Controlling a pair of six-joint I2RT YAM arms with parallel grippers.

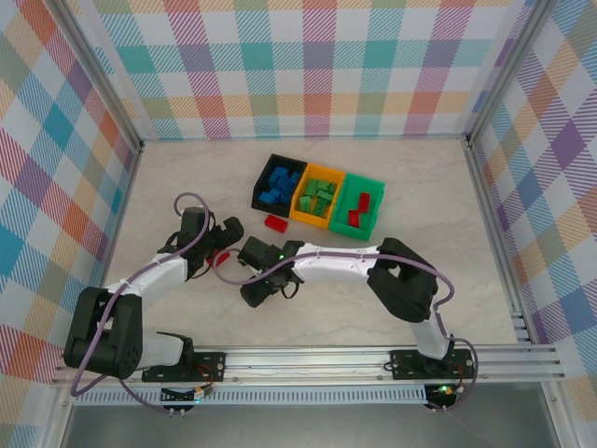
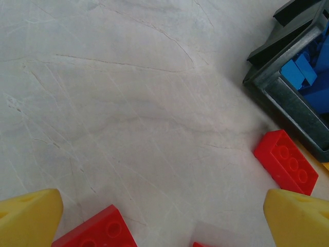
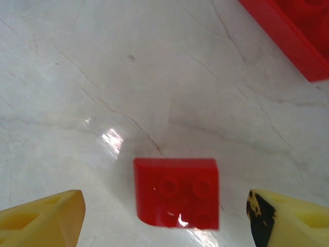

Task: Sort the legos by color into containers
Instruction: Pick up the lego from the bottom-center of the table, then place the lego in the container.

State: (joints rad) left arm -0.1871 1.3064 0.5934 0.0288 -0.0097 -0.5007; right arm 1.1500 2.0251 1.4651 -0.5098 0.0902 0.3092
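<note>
Backdrop: pastel checked walls on three sides of a pale, veined desk [image 1: 168,187].
Bins: three joined in a row at the far middle of the desk: black bin [image 1: 277,159] on the left, orange bin [image 1: 308,221] in the middle, green bin [image 1: 379,201] on the right.
Sorted so far: blue bricks [image 1: 278,184] in the black bin, green bricks [image 1: 320,198] in the orange bin, red bricks [image 1: 359,211] in the green bin.
Loose long brick: a red brick [image 1: 275,222] lies on the desk just in front of the seam between the black and orange bins; the left wrist view shows it [image 2: 286,162] beside the black bin's wall [image 2: 293,108].
Left tool [image 1: 222,245]: fingers wide apart [image 2: 164,216], gripping nothing, low over the desk with part of another red brick [image 2: 97,231] at its near edge.
Right tool [image 1: 244,273]: fingers apart [image 3: 164,211], low over the desk.
Square brick [image 3: 176,192]: red, studs up, lying between the right tool's yellow fingers [image 3: 46,216] and touching neither.
</note>
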